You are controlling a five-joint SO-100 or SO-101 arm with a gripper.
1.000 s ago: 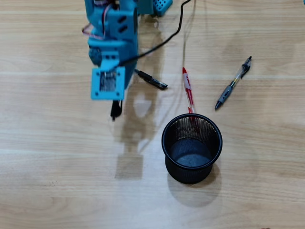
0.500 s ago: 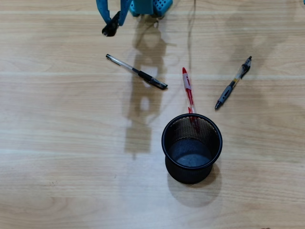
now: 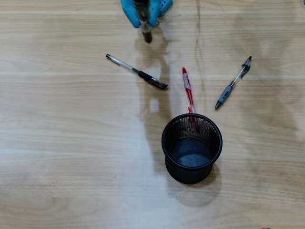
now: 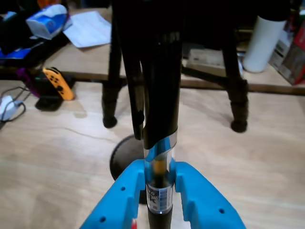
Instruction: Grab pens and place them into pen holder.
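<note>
My blue gripper (image 3: 143, 16) is at the top edge of the overhead view, shut on the black pen (image 3: 147, 33), whose end pokes out below it. In the wrist view the blue fingers (image 4: 127, 188) clamp the black pen (image 4: 159, 95), which stands up between them; gripper (image 4: 159, 169). The round black mesh pen holder (image 3: 167, 129) stands at centre right and looks empty. A clear pen with black cap (image 3: 136, 71) lies up-left of the holder. Just above its rim lies a red-and-white pen (image 3: 187, 86). A clear-and-grey pen (image 3: 233, 82) is at the right.
The wooden table (image 3: 71, 157) carries the arm's shadow (image 3: 152, 95) down its middle. In the wrist view, dark stand legs (image 4: 110, 95), a white bottle (image 4: 263, 40), an orange controller (image 4: 57, 83) and papers (image 4: 90, 28) sit in the background.
The arm has pulled back to the top edge of the overhead view and swung right, carrying the black pen with it. The three pens on the table and the holder have not moved.
</note>
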